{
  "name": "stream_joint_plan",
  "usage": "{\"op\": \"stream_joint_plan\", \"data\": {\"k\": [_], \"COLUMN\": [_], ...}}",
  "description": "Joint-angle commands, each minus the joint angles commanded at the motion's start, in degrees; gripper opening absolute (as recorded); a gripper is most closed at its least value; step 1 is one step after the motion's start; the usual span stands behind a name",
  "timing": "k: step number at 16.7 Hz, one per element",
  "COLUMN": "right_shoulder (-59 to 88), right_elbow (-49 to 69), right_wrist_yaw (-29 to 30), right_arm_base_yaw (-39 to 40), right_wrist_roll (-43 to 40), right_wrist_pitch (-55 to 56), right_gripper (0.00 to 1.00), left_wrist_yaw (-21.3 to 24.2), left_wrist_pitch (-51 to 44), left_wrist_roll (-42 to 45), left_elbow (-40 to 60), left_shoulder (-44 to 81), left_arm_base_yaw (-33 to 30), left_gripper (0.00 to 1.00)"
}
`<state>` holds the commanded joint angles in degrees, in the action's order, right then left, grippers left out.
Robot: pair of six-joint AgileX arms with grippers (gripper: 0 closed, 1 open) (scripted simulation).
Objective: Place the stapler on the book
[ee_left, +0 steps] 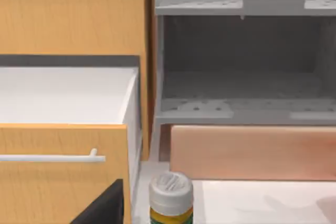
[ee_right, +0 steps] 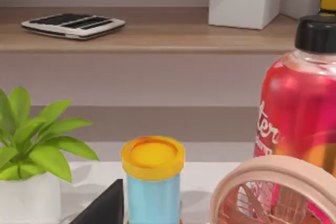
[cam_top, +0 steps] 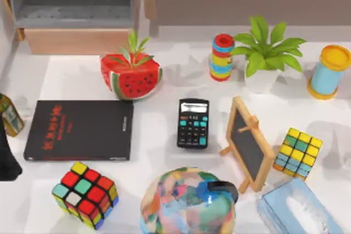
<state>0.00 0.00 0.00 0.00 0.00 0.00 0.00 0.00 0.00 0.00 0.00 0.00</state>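
Observation:
The book (cam_top: 79,130) lies flat at the table's left, black with red lettering on its cover, and nothing rests on it. The stapler is out of view. A dark part of my left arm (cam_top: 8,157) sits at the table's left edge, just left of the book. A black wedge of the left gripper's body (ee_left: 102,205) edges into the left wrist view, facing an open drawer (ee_left: 63,98) and grey shelves. A similar black wedge (ee_right: 102,205) appears in the right wrist view beside a blue jar (ee_right: 152,182).
Around the book stand a watermelon planter (cam_top: 131,78), a Rubik's cube (cam_top: 86,193), a small bottle (cam_top: 10,114) and a black calculator (cam_top: 193,123). To the right are a chalkboard (cam_top: 249,143), a second cube (cam_top: 298,153), a potted plant (cam_top: 266,53) and a tissue box (cam_top: 299,209).

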Motion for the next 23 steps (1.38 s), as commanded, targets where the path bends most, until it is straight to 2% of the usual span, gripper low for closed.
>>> {"op": "stream_joint_plan", "data": {"k": [5,10,15,23], "right_shoulder": [0.0,0.0,0.0,0.0], "right_elbow": [0.0,0.0,0.0,0.0], "right_wrist_yaw": [0.0,0.0,0.0,0.0], "right_arm_base_yaw": [0.0,0.0,0.0,0.0], "right_wrist_roll": [0.0,0.0,0.0,0.0], "right_wrist_pitch": [0.0,0.0,0.0,0.0], "right_gripper": [1.0,1.0,1.0,1.0], "left_wrist_yaw": [0.5,2.0,3.5,5.4], "left_wrist_pitch": [-2.2,-12.9,-28.0,-52.7], "left_wrist_roll": [0.6,3.2,5.8,10.1], "left_elbow": [2.6,16.9,41.3,91.5], "left_shoulder": [2.7,16.7,38.9,82.5], "left_arm_base_yaw": [0.1,1.9,6.1,14.5], "left_gripper": [1.0,1.0,1.0,1.0]}}
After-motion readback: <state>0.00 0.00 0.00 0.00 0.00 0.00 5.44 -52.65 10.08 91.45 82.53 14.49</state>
